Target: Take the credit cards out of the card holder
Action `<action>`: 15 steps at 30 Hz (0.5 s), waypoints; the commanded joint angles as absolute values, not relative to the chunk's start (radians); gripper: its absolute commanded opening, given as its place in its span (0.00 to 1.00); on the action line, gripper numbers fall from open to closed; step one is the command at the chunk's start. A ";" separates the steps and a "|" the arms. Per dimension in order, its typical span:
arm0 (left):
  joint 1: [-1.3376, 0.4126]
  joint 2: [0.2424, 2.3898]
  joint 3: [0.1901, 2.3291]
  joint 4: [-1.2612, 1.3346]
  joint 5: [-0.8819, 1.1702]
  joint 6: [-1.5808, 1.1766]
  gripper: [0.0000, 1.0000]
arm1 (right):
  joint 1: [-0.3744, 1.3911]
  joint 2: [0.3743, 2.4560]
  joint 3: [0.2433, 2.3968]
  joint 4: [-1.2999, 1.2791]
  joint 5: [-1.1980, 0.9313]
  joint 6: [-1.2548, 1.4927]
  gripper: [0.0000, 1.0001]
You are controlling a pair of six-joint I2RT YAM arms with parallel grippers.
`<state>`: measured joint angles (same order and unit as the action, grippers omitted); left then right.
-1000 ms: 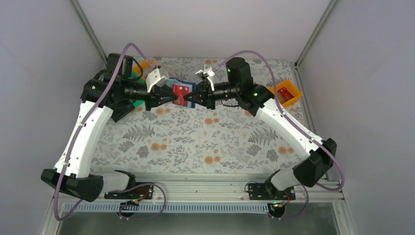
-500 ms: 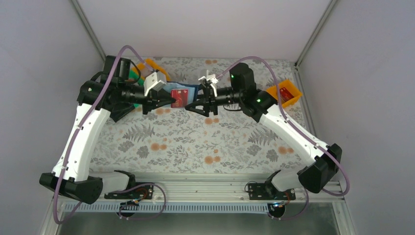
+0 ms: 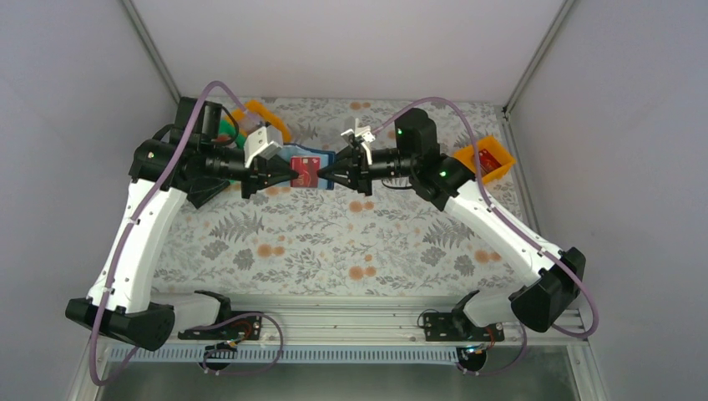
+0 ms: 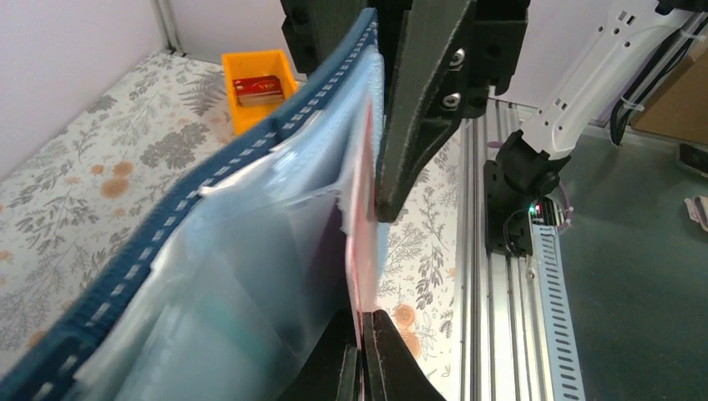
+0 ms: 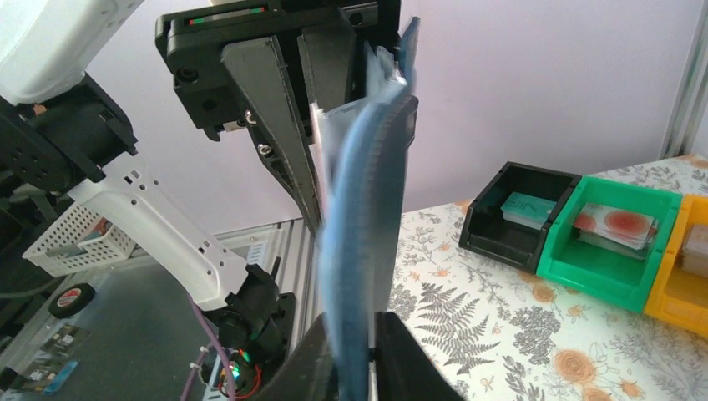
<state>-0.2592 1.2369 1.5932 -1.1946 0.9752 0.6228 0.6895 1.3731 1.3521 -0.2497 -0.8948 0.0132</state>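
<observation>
Floral-print table cover (image 3: 351, 242), plain pale walls (image 3: 351, 50), metal rail (image 3: 351, 313) at near edge | card holder (image 3: 325, 156) hung open in mid-air over far middle, between both arms | left gripper (image 3: 291, 173) nipped tight on red credit card (image 3: 305, 171) edge | right gripper (image 3: 326, 176) pinched holder's navy rim | green bin (image 5: 609, 280) mostly behind left arm from above; orange bin (image 5: 685, 301) cut off; card print unreadable.
</observation>
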 commanded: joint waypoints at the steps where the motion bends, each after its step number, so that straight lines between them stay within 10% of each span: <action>1: -0.254 1.215 1.604 -1.205 0.969 0.672 0.02 | 0.691 1.366 1.360 -0.237 -0.913 0.000 0.25; 5: -0.253 1.214 1.603 -1.202 0.978 0.665 0.02 | 0.691 1.375 1.363 -0.247 -0.919 0.000 0.30; 11: -0.255 1.216 1.607 -1.203 0.991 0.666 0.02 | 0.690 1.399 1.378 -0.243 -0.956 0.004 0.05; 15: -0.254 1.218 1.625 -1.231 0.976 0.689 0.03 | 0.690 1.385 1.378 -0.249 -0.971 -0.014 0.04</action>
